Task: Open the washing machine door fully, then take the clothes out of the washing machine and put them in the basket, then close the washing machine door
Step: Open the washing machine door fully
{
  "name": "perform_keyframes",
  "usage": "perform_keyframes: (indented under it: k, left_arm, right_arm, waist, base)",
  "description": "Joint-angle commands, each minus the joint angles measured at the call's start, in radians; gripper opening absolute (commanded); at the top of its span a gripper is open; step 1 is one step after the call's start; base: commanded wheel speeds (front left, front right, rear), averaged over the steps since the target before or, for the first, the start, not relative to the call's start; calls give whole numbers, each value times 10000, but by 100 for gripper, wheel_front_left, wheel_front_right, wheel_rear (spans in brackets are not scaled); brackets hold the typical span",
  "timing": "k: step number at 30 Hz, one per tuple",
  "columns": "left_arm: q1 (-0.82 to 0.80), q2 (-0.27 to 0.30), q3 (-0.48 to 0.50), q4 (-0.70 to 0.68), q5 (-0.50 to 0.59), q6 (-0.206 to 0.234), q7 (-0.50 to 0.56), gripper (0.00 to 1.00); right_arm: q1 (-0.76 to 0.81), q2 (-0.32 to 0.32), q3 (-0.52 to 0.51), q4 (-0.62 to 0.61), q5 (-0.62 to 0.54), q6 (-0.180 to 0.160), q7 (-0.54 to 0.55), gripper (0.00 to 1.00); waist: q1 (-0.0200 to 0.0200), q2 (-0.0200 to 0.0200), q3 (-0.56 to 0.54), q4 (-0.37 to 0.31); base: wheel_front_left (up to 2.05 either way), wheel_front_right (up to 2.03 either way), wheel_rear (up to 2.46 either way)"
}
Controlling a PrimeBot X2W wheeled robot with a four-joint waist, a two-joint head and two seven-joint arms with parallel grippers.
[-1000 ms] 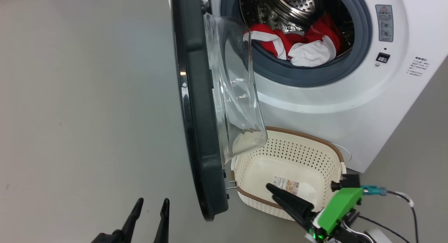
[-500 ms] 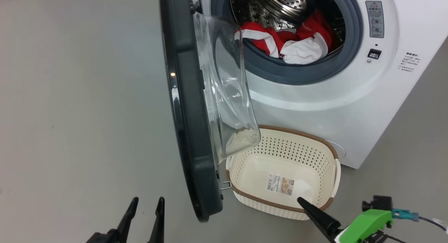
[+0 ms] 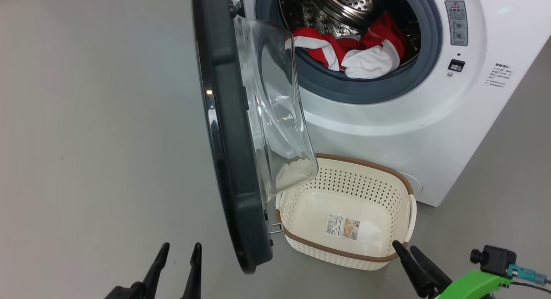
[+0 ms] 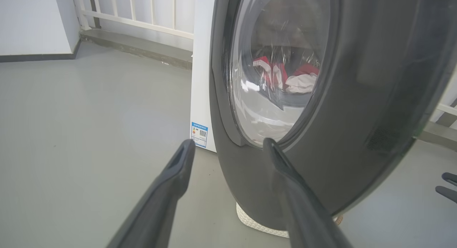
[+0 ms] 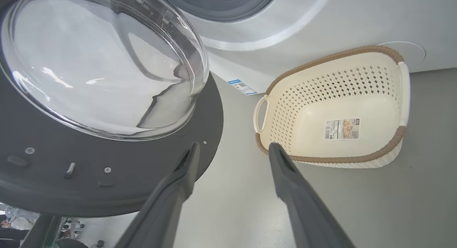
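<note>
The washing machine door [image 3: 228,139] stands swung out edge-on, its glass bowl [image 3: 275,109] bulging toward the white washing machine [image 3: 409,131]. Red and white clothes [image 3: 348,53] lie at the drum's mouth, and I see the clothes [image 4: 285,76] through the glass. The cream basket [image 3: 366,163] sits on the floor under the opening, with just a sticker inside. My left gripper [image 3: 181,246] is open, low and left of the door's outer face [image 4: 357,98]. My right gripper [image 3: 404,246] is open by the basket's near right corner, holding nothing, and points between the door [image 5: 107,169] and the basket [image 5: 357,158].
Grey floor [image 3: 94,139] spreads wide to the left of the door. A white railing and a low step [image 4: 142,23] run behind the machine. A green camera mount with a cable [image 3: 473,284] rides on my right arm.
My right gripper has drawn back from over the basket to outside its near right corner. The head camera has shifted a little. The left gripper, door and clothes stay put.
</note>
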Motion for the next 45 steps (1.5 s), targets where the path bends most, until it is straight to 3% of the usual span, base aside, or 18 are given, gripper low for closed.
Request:
perform_keyframes:
  k: [1,7,12,26,34,45]
  left_arm:
    - [-267,89,347,-182,105,-32,-92,100]
    - [-235,89,363,-152,142,-45,-92,100]
    - [-193,89,389,-170,160,-53,-92,100]
    - [-213,89,399,-221,176,-82,-92,100]
    - [-254,89,386,-235,150,-63,-92,100]
    - [-286,89,382,-242,130,-38,-92,100]
  right_arm:
    - [-195,-378,543,-145,-438,77,-660,100]
    - [-499,-829,1492,397,-1655,77,-1665,100]
    - [-381,-519,268,183,-3317,77,-1683,100]
    - [980,1150,-3138,-1683,-8020,77,-1687,100]
    - [1353,1557,-3527,-1938,-8616,77,-1688,100]
    - [1357,1599,-3501,-1844,-8736,77,-1688,100]
  waist:
    - [1,0,-2,9]
    - [1,0,-68,15]
    - [1,0,-79,-21]
    - [1,0,-49,-6]
    - [1,0,-29,18]
    - [1,0,-28,4]
  base:
    - [0,0,0]
    - [0,0,0]
    - [0,0,0]
    - [0,0,0]
    - [0,0,0]
    - [0,0,0]
